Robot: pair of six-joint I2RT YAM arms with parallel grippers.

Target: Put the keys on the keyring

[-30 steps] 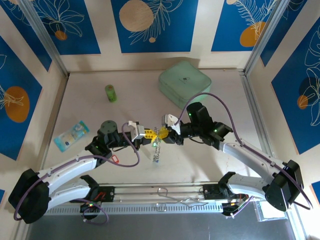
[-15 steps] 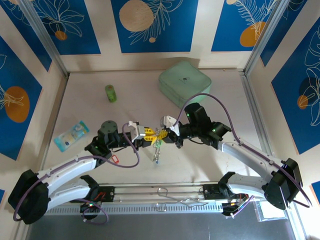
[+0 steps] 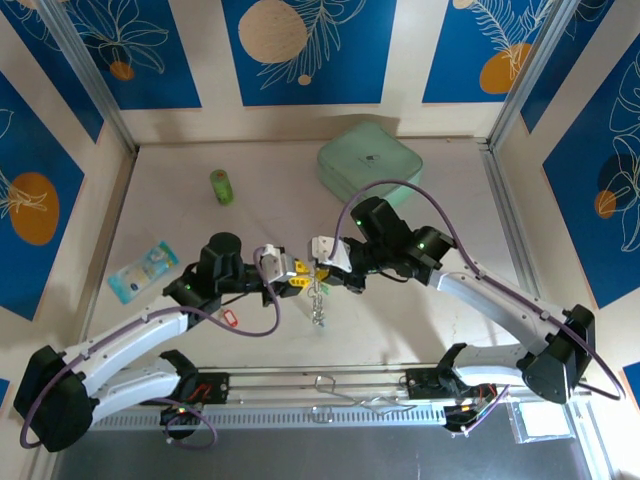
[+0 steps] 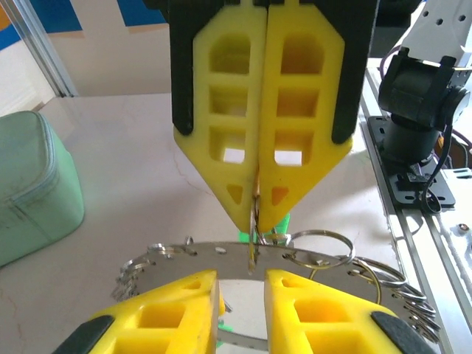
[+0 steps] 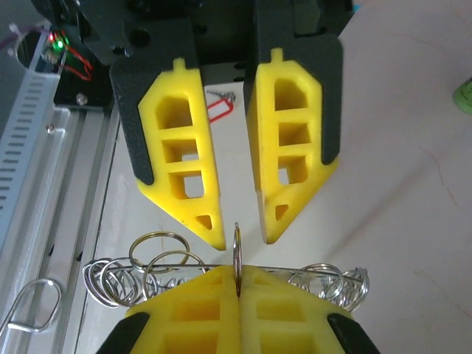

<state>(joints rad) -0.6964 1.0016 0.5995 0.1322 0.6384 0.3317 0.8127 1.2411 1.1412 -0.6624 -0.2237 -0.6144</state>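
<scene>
The keyring [image 3: 319, 303], a silvery band [image 4: 214, 254] hung with several small wire loops [image 5: 324, 279], dangles above the middle of the table. My right gripper [image 5: 237, 274] is shut on one upright small loop of it; from the left wrist view its closed tips [image 4: 256, 210] pinch that loop from above. My left gripper [image 4: 243, 280] is open, its fingertips [image 5: 210, 228] on either side of the same loop without touching it. In the top view the two grippers meet tip to tip, left [image 3: 292, 272] and right [image 3: 322, 262]. A key with a red tag [image 3: 229, 319] lies on the table by the left arm.
A pale green box [image 3: 370, 168] sits at the back, a green cylinder [image 3: 221, 186] at the back left, and a blue packet [image 3: 143, 270] at the left. A metal rail [image 3: 330, 385] runs along the near edge between the arm bases.
The left gripper, shut a second ago, has opened. The right gripper has shut on the small loop. Both grippers have turned slightly, and the keyring now hangs from the right one.
</scene>
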